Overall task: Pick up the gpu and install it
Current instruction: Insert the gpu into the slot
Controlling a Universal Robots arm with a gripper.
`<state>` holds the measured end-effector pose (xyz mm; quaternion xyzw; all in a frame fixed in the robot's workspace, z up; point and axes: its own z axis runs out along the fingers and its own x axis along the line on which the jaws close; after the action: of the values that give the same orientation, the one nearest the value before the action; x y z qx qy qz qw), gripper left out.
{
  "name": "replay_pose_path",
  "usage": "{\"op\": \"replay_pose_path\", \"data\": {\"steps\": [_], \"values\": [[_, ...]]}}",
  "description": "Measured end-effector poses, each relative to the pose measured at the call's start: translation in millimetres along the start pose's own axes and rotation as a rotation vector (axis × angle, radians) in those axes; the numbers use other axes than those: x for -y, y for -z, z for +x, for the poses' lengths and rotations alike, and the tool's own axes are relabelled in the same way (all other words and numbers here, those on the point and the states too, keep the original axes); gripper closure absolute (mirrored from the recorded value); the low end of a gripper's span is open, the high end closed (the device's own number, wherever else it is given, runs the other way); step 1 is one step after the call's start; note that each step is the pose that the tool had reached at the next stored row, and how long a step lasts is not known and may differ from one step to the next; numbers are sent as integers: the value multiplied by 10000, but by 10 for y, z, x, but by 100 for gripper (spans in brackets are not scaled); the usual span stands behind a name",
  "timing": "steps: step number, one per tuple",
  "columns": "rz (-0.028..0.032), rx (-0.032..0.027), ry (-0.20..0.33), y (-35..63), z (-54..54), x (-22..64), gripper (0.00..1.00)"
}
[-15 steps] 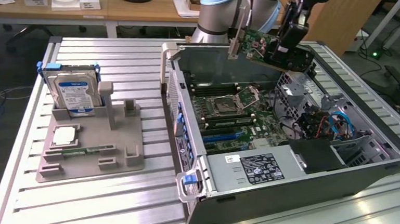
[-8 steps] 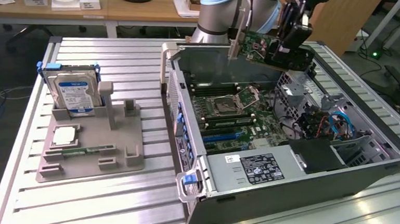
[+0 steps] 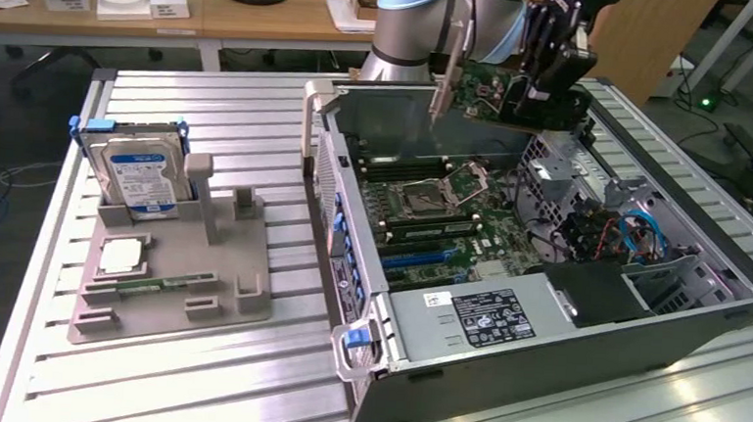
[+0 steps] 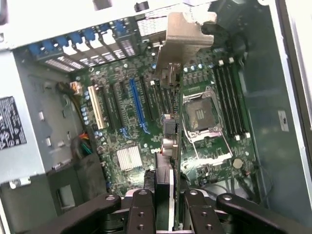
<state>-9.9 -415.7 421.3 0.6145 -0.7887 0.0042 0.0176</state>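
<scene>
A: Slatted metal table [image 3: 209, 382], office desks behind, an open case [image 3: 578, 346] lying on its side toward the table's edge at the exterior view's right. Where's the gpu?

B: The gpu [image 3: 479, 80] is in the air above the case's far end. The gripper [image 3: 525, 91] is clamped on it, and it hangs edge-down, clear of the board [image 3: 481, 217].

A: How does it line up?

B: The wrist view tells that. The gpu [image 4: 169, 131] runs edge-on out from between the fingers [image 4: 141, 207]. Its long axis is roughly parallel with the slots, with the bracket [image 4: 185, 36] toward the case's rear wall. Its edge hangs between the blue slot [image 4: 138, 102] and the socket [image 4: 202, 114], so I'd judge the slot lies off to one side.

A: And the exterior view?

B: It gives the height, and the drive [image 3: 136, 177] in its holder near the table's opposite edge.
</scene>
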Motion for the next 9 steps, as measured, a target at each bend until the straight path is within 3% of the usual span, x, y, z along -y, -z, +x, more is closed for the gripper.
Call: {"op": "replay_pose_path", "data": {"steps": [9], "values": [[55, -45, 1472, 0, 0, -1, 73]]}}
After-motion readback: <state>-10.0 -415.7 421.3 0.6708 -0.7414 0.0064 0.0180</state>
